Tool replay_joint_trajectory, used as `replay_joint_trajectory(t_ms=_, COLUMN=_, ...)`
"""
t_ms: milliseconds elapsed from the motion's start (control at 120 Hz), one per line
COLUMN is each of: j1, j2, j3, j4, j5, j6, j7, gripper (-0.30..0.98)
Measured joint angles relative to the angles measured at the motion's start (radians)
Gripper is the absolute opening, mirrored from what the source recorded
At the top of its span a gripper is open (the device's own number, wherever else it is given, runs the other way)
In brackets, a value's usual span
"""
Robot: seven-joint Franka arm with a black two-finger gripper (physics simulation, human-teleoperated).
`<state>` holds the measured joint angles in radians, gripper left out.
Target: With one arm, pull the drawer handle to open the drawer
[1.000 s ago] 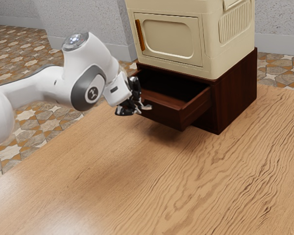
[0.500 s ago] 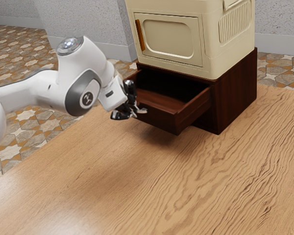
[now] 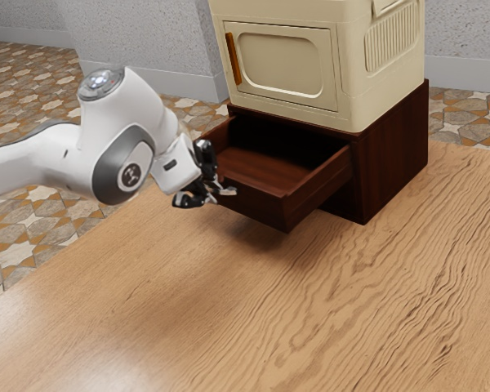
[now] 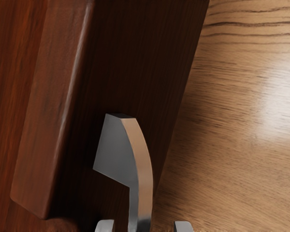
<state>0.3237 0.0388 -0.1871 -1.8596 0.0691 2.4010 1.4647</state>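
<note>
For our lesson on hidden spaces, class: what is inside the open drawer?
The drawer shows a bare reddish-brown floor. Its rear, covered by the cabinet and in dark shadow, cannot be made out.

Place: indoor room with a home-like look (which room, I cannot tell) | Floor (image 3: pixel 16 253): patterned tiles in ochre, cream and grey | Wall (image 3: pixel 147 33): speckled grey, with a pale skirting board (image 3: pixel 188 84) along its foot | Furnishings: wood-grained surface (image 3: pixel 229 327) carrying a dark brown drawer unit (image 3: pixel 396 159), a cream cabinet (image 3: pixel 355 98) on top of it
</note>
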Motion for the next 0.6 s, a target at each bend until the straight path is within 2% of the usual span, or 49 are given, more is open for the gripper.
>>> replay_joint_trajectory(t_ms=258, j1=-0.016, j2=-0.048, j3=0.015, j4=-0.023, j5=0.001, j6=0.013, j7=-0.009, gripper=-0.05)
replay_joint_trajectory(t_ms=325, j1=-0.026, j2=-0.079, j3=0.022, j4=-0.011, j5=-0.004, j6=0.003, j7=-0.009, gripper=0.05)
replay_joint_trajectory(t_ms=400, j1=-0.022, j2=-0.121, j3=0.023, j4=0.010, j5=-0.019, j6=-0.050, j7=-0.009, gripper=0.22)
replay_joint_trajectory(t_ms=492, j1=-0.010, j2=-0.184, j3=0.024, j4=0.033, j5=-0.071, j6=-0.188, j7=-0.011, gripper=0.38)
replay_joint_trajectory(t_ms=600, j1=-0.012, j2=-0.236, j3=0.023, j4=0.086, j5=-0.120, j6=-0.401, j7=-0.019, gripper=0.50)
